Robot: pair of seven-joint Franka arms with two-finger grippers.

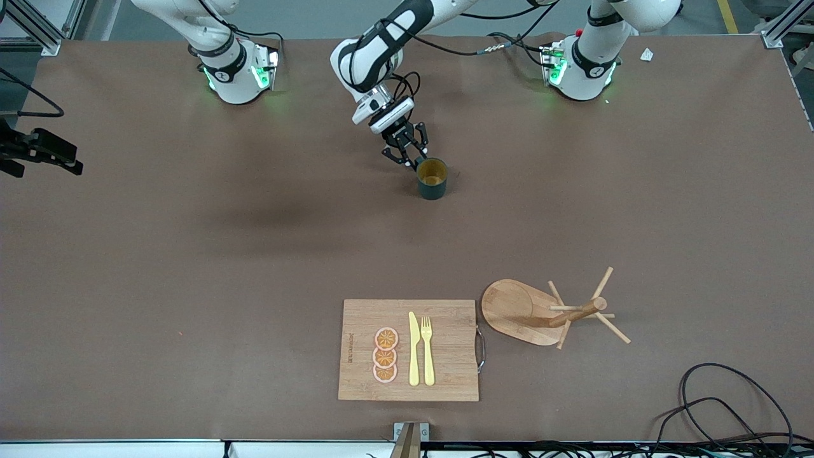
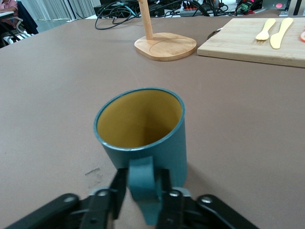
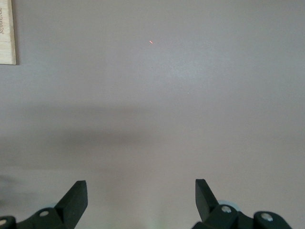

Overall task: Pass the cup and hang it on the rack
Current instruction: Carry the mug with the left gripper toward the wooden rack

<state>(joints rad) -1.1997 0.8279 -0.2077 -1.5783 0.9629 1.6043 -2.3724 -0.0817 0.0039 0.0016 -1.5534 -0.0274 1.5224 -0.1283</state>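
The dark teal cup point(image 1: 432, 179) with a yellow inside stands upright on the brown table, mid-table and close to the robots' bases. My left gripper point(image 1: 412, 159) is low beside it. In the left wrist view its fingers point(image 2: 117, 188) are on either side of the cup's point(image 2: 143, 129) side handle, and my left gripper point(image 2: 141, 180) is closing on it. The wooden rack point(image 1: 572, 313) stands near the front camera, toward the left arm's end; its base also shows in the left wrist view point(image 2: 165, 46). My right gripper point(image 3: 141, 191) is open and empty over bare table, at the left edge of the front view.
A bamboo cutting board point(image 1: 408, 350) with orange slices, a yellow knife and a fork lies beside the rack, near the front edge. Its corner shows in the right wrist view point(image 3: 5, 33). Black cables point(image 1: 731, 407) lie at the front corner at the left arm's end.
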